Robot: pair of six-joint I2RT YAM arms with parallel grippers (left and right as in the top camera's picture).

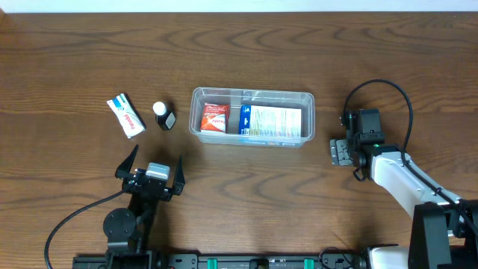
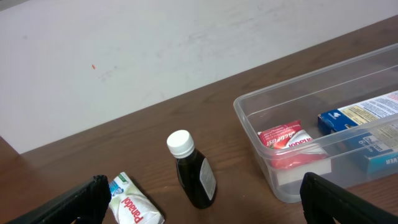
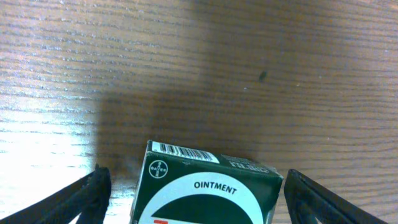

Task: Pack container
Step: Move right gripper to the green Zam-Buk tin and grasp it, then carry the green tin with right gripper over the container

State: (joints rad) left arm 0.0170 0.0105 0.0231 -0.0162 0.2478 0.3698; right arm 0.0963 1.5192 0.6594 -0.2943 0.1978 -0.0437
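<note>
Right of the container [image 1: 254, 91], the right gripper [image 3: 196, 177] is straddling an off-centre ointment box [image 3: 211, 190] with spread fingers [image 3: 78, 194], risking shoving it askew.

Your left gripper [image 1: 153, 166] sits level, jaws spread fully wide. Your right arm [image 1: 399, 179] reaches forward; right gripper [image 3: 197, 180] points down, jaws parted.

Black fingers [image 1: 128, 162], white forearm [image 1: 394, 172], black cables [image 1: 75, 217]
</note>
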